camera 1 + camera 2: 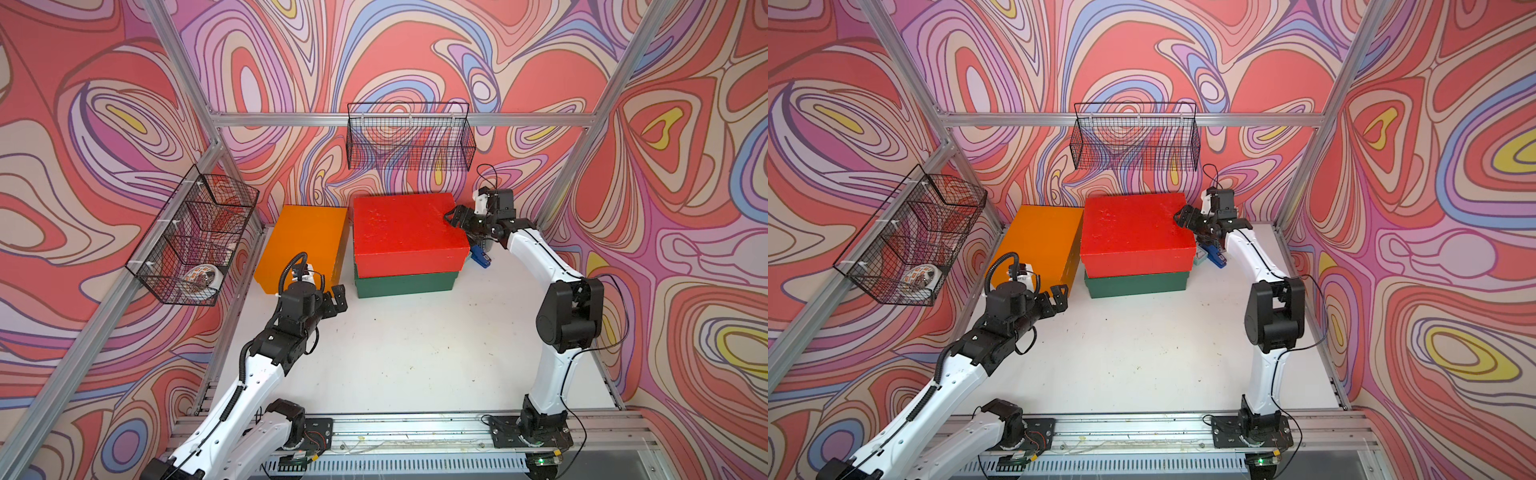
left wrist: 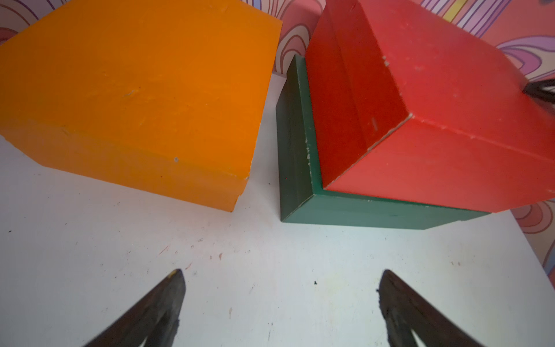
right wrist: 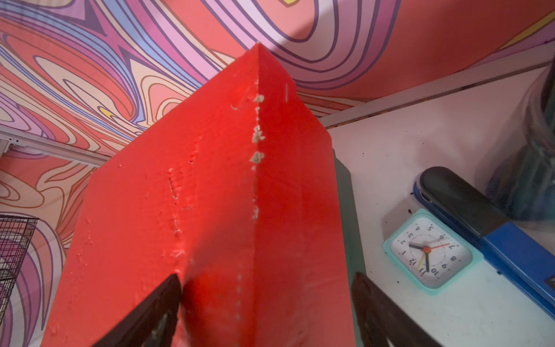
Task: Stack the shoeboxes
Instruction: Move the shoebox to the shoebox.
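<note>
Tape roll (image 1: 200,277) sits in side basket (image 1: 166,286); red shoebox (image 1: 405,230) tops green shoebox (image 1: 405,284).

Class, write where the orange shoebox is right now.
In both top views the orange shoebox lies on the table, back left, beside the red shoebox stacked on the green shoebox.

Red box (image 1: 405,232) on grn (image 1: 405,283), orange (image 1: 303,243) alongside.

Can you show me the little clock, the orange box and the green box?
alarm clock (image 3: 430,251): right wrist view, on its white face.
orange shoebox (image 1: 305,237): a top view, middle of its lid.
green shoebox (image 1: 405,285): a top view, on its front side.
</note>
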